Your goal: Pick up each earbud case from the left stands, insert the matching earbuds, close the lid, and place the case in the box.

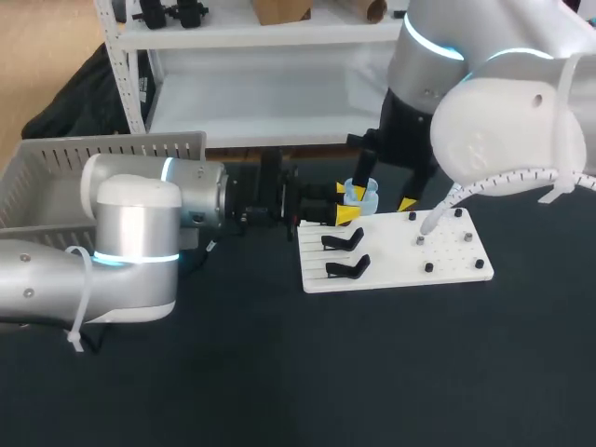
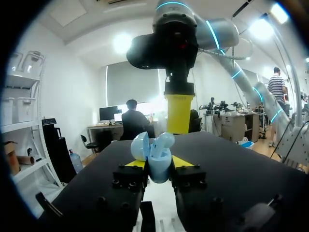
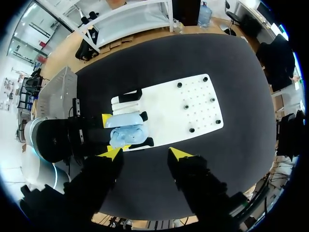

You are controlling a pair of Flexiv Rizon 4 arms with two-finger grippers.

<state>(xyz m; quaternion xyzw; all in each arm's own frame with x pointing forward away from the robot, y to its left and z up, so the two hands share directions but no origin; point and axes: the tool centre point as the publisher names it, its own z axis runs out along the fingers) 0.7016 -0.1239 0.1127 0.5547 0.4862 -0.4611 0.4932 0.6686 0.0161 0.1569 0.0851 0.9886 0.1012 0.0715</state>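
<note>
Earbud case [image 1: 361, 193] was held above the back left corner of the white pegboard [image 1: 447, 265], clamped between the yellow tips of the left gripper [image 1: 345, 202], which came in from the side. From the head view you could make out little more than a pale blue shape.

The left wrist view gave you more. There the case [image 2: 157, 157] stood upright with both tips of the left gripper [image 2: 158, 164] pressed to its sides. Its rounded lid was swung open, and what looked like an earbud stem stood in it, though that was hard to tell.

The right wrist view looked straight down. You saw the case [image 3: 128, 130] laid open as two glossy blue halves side by side. The right gripper [image 3: 146, 153] hovered over it with its fingers spread well apart, touching nothing.

The head and right wrist views showed you the two black stands [image 1: 343, 242] on the board's left part, near the case, and the grey slotted box [image 1: 56, 172] behind the left arm.
</note>
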